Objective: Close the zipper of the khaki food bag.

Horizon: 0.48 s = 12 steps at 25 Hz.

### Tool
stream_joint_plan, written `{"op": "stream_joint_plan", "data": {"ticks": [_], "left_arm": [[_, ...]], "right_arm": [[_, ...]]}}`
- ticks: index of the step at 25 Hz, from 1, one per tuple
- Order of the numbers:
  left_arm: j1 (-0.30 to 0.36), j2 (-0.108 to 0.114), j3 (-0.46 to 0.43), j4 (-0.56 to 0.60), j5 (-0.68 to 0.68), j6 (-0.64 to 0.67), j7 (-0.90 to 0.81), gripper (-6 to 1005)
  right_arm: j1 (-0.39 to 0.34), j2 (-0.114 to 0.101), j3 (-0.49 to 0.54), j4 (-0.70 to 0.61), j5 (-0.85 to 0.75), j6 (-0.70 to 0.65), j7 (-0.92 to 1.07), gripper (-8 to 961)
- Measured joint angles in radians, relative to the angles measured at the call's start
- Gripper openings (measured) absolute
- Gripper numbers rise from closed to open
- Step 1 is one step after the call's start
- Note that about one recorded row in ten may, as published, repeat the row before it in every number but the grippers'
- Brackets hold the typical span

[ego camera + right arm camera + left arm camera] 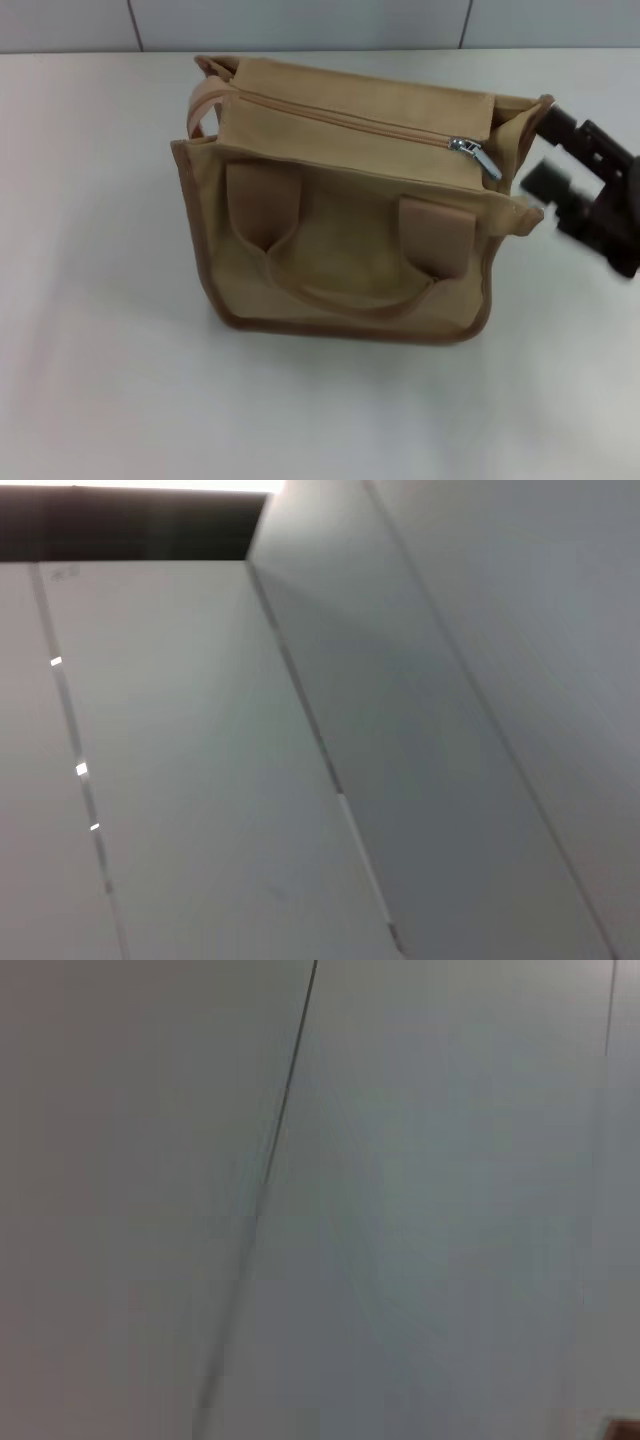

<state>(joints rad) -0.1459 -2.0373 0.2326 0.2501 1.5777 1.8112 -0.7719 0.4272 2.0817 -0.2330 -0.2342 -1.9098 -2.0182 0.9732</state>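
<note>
The khaki food bag (340,250) stands on the white table in the head view, its handle straps facing me. The zipper (350,118) runs along the top panel, and its line looks joined along the length I can see. Its silver pull tab (476,156) lies at the right end. My right gripper (548,150) hangs just beyond the bag's right top corner. It is black and blurred, with its fingers apart and nothing between them. It is clear of the pull tab. My left gripper is out of view. Both wrist views show mostly wall panels.
The white table (110,380) spreads around the bag, with a tiled wall (300,22) behind it. The right arm's black body (610,215) reaches in from the right edge.
</note>
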Motion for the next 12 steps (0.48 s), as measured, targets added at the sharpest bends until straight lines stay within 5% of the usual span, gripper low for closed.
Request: {"op": "stream_joint_plan", "data": {"ticks": [3,7,8,12], "left_arm": [[0.040,0.032,0.130,0.095,0.104,0.149,-0.007,775],[0.036,0.053,0.262,0.148,0.158,0.185,-0.031,797],[0.024,0.056,0.337,0.167,0.175,0.174,-0.047,797],[-0.004,0.050,0.384,0.183,0.244,0.153,-0.045,797]], "right_arm": [[0.019,0.002,-0.149,0.004,-0.023,-0.036,-0.158,760],[0.052,0.003,-0.298,0.003,-0.024,0.006,-0.194,789],[0.078,0.005,-0.389,0.011,-0.024,0.062,-0.201,796],[0.117,0.007,-0.470,0.044,-0.024,0.155,-0.202,796]]}}
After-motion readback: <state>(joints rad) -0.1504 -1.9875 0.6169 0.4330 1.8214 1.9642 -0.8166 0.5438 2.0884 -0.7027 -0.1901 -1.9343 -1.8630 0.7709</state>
